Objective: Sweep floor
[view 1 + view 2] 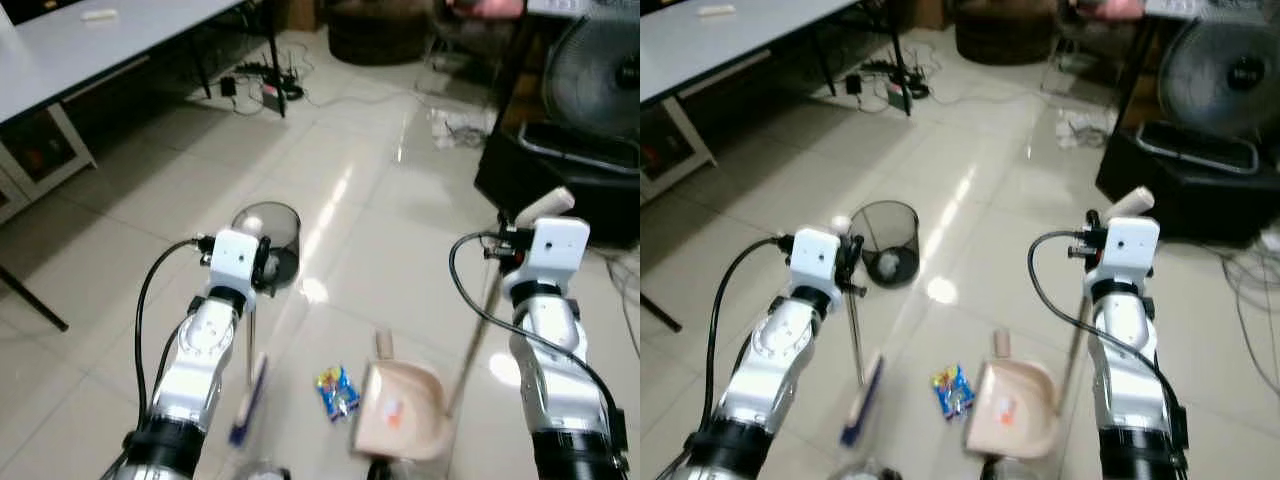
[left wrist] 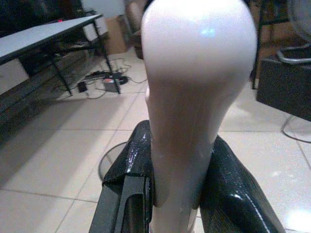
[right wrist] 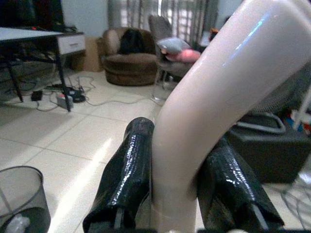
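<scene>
The left gripper [image 2: 177,194] has its two black fingers [image 2: 127,184] clenched on the pale handle of the broom [image 1: 248,400], whose thin pole runs down to a blue brush head on the tiled floor [image 1: 120,230] just in front of the robot. The right gripper [image 3: 170,194] grasps the curved cream top of the dustpan handle [image 1: 478,330] in the same way, and that pole slants down to the beige dustpan [image 1: 400,410], which rests on the floor to the right of the broom head. Between the two lies one small colourful wrapper [image 1: 337,390], near the pan's edge. One dark mesh wastebasket [image 1: 268,240] stands just beyond the left gripper. Farther off are one white desk [image 1: 90,45] at the left, a power strip with cables [image 1: 262,85] under it, one standing fan [image 1: 595,70] at the right and a brown armchair [image 3: 129,60] at the back.
</scene>
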